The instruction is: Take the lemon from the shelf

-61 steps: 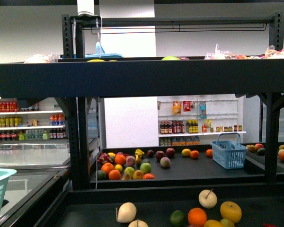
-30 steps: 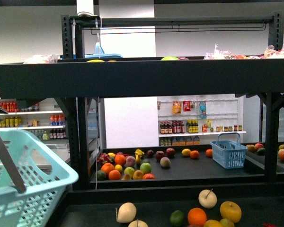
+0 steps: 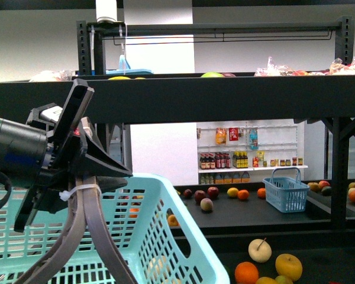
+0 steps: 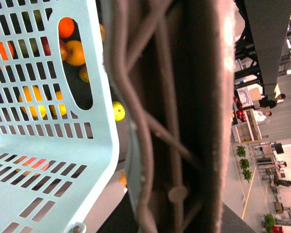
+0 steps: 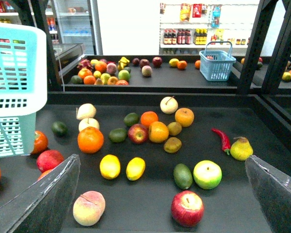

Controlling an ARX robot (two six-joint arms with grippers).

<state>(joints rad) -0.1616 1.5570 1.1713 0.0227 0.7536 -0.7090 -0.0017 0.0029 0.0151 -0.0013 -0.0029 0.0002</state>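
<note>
Right gripper (image 5: 161,162) wide apart over the shelf (image 5: 223,204) deck where I see the lemon (image 5: 135,168); left gripper (image 3: 86,160) clamps basket handle (image 3: 77,213).

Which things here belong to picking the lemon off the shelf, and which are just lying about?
Job in hand: lemons, shelf, right gripper, turquoise basket.

Lying about: orange, red apple, chilli, pear, peach, blue basket.

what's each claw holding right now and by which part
The left claw grips the light-blue basket by its grey handle. The right claw is open and holds nothing.
</note>
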